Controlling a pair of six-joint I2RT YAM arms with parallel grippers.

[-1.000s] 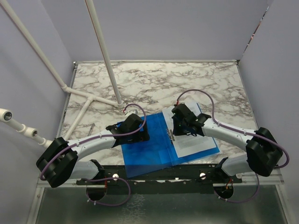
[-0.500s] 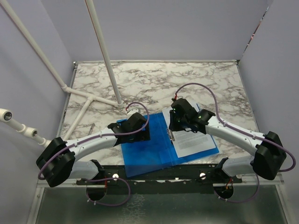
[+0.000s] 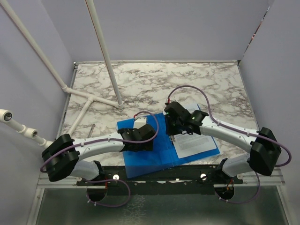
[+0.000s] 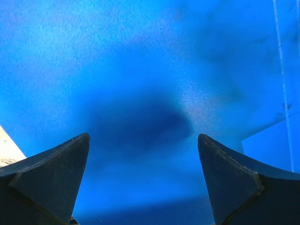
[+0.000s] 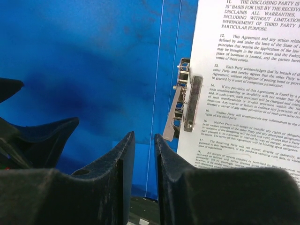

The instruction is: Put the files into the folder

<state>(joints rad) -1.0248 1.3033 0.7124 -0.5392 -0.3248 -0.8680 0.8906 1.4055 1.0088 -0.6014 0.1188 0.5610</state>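
Note:
The blue folder [image 3: 154, 157] lies open near the table's front edge. The files [image 3: 194, 143], white sheets of printed text, rest on its right half. In the right wrist view the metal clip [image 5: 185, 105] sits on the left edge of the files [image 5: 248, 84]. My left gripper [image 3: 148, 139] hovers low over the folder's left cover [image 4: 140, 70] with its jaws wide open [image 4: 143, 136] and nothing between them. My right gripper [image 3: 172, 129] is above the spine just left of the clip, its jaws [image 5: 144, 135] a narrow gap apart and empty.
White pipes [image 3: 105, 54] rise and cross at the back left of the marble table [image 3: 154, 84]. A black rail [image 3: 187, 173] runs along the near edge under the folder. Grey walls close in on both sides.
My left gripper has slid nearer across the left cover. My right gripper has moved left off the files toward the spine, and its jaws have parted a little.

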